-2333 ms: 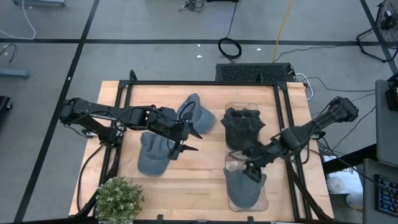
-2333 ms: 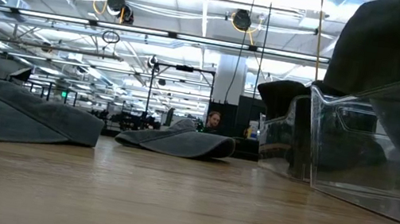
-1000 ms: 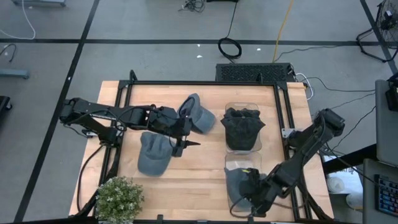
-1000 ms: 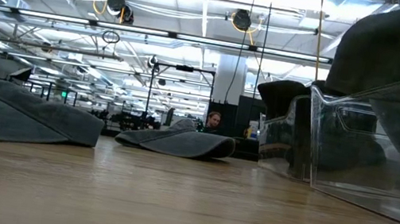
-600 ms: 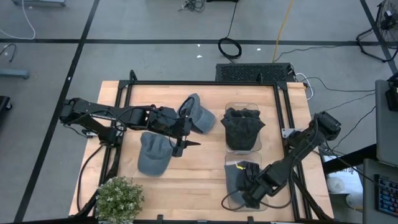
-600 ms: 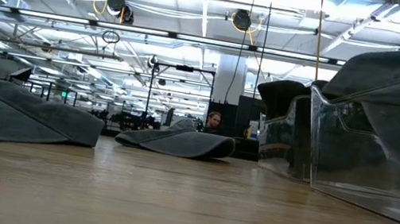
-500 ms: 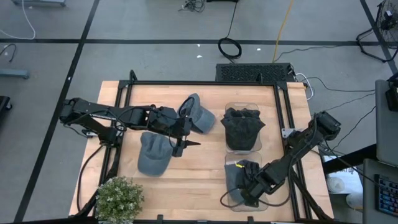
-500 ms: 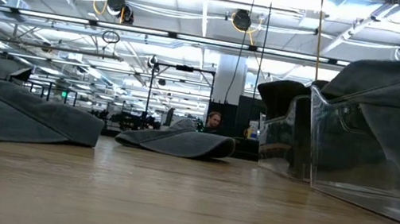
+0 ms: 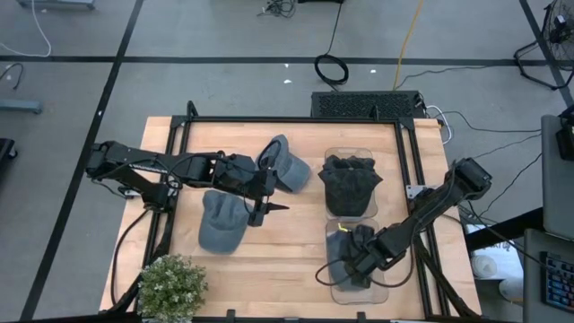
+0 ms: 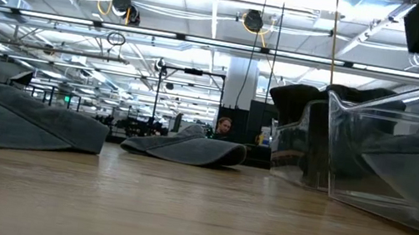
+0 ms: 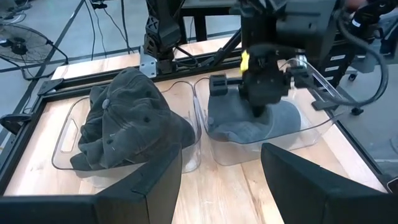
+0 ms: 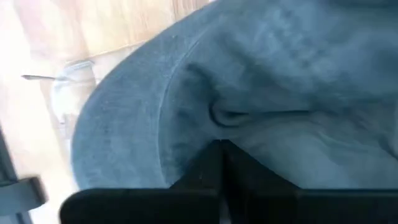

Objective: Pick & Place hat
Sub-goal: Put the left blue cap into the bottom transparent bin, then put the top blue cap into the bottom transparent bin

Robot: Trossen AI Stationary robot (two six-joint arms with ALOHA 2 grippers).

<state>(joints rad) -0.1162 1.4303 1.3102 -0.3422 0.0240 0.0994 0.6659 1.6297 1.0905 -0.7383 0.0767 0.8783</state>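
A grey-blue hat point(image 9: 343, 251) lies inside the near clear bin point(image 9: 381, 292) at the table's right. My right gripper point(image 9: 352, 262) is shut and reaches down into that bin onto the hat point(image 11: 280, 121). A dark hat point(image 9: 350, 184) fills the far clear bin point(image 11: 68, 134). Two more grey hats point(image 9: 220, 222) point(image 9: 285, 163) lie flat on the wood at centre left. My left gripper point(image 9: 273, 199) hovers open between them, above the table, holding nothing point(image 11: 217, 158). My right gripper presses its shut fingertips point(image 12: 221, 158) down on the hat's upper cloth point(image 12: 214, 118), coming from above and pointing steeply down. The cloth creases in at the tips. The hat lies in the bin, below its rim.
A potted plant point(image 9: 170, 287) stands at the near left corner. A black frame point(image 9: 287, 121) borders the table. The two bins point(image 10: 388, 163) stand one behind the other on the right. In the low view the loose hats point(image 10: 23, 123) point(image 10: 188, 148) lie low on the wood.
My right gripper has moved from the bin's near edge toward the far side and down, tipping steeper, closing shut. The grey-blue hat, which bulged above the bin's rim, has been pushed down lower into the bin.
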